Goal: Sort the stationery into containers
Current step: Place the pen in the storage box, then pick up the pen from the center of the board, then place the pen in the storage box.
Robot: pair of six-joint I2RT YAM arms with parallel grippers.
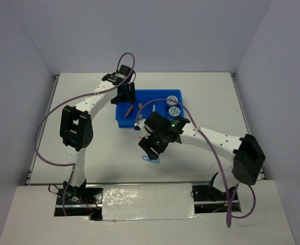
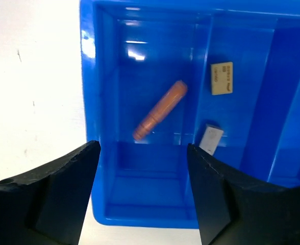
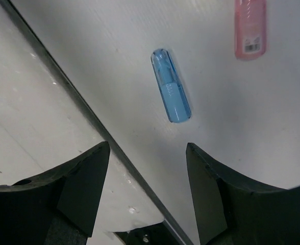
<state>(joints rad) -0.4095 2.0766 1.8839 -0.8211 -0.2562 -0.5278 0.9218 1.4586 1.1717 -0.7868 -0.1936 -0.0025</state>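
Translucent blue plastic, smooth and round-ended, makes up the blue capsule (image 3: 171, 87) that the next grasp looks set to take. It lies flat on the white surface (image 1: 89, 102), outside the tray (image 1: 149, 96) and close to the seam along the near edge. The right fingers (image 3: 83, 184) hang spread and empty above it. In the right wrist view the capsule sits ahead of their gap and slightly to its right side, not yet between them. Its long axis runs nearly away from the fingers, leaning a little to one side, so their closing line already crosses its narrow width. A short advance and a descent would probably bracket it. The right arm is plainly the nearer one.

A pink piece (image 3: 250, 28), flat-sided and carrying a small printed label, lies further out on the bare surface, apart from the capsule.

The left fingers (image 2: 68, 189) are also parted and hold nothing, poised over the tray's end compartment. There a matte orange capsule (image 2: 160, 109) lies diagonally on the glossy floor. The next compartment holds a tan block (image 2: 222, 78) and a whitish block (image 2: 211, 138), both small and square-cornered. Two round blue-white discs (image 1: 173, 105) rest at the tray's opposite end.

The hard, slick capsule may roll or skid if the fingers pinch it off-centre.
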